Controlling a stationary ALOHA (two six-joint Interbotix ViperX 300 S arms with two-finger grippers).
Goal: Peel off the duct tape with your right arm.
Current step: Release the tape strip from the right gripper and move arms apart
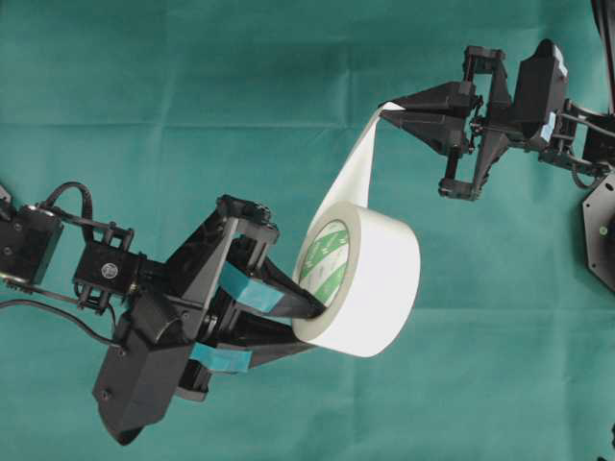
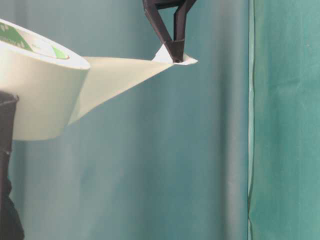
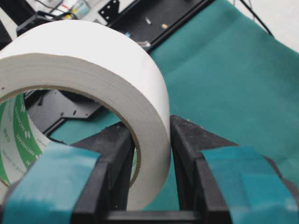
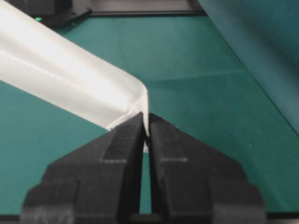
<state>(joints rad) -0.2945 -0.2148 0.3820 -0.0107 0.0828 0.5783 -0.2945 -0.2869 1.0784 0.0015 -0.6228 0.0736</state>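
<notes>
On the left of the overhead view, the left gripper (image 1: 288,322) clamps the wall of the tape roll (image 1: 370,288), one teal-taped finger inside the core and the other outside. Its jaws are only part closed because the roll's wall fills the gap. The roll is held up off the green cloth (image 1: 192,96), tilted so that its green-and-white core faces up and left. This grip probably serves as an anchor, so that the roll does not follow when the strip is pulled.

From the roll a white strip (image 1: 351,163) runs up and to the right, drawn out fairly straight, to the right gripper (image 1: 389,112). Its plain black fingers are fully closed on the strip's end, pinching it at the tips. Part of the peel looks done, since a good length is already off the roll; the strip remains attached.

The left wrist view shows the roll's wall (image 3: 149,116) squeezed between the two fingers, which the overhead view only hints at. The right wrist view shows the strip's end (image 4: 140,105) folded where it enters the pinch. The right fingertips (image 2: 176,52) point nearly level, well below the height of the roll.
</notes>
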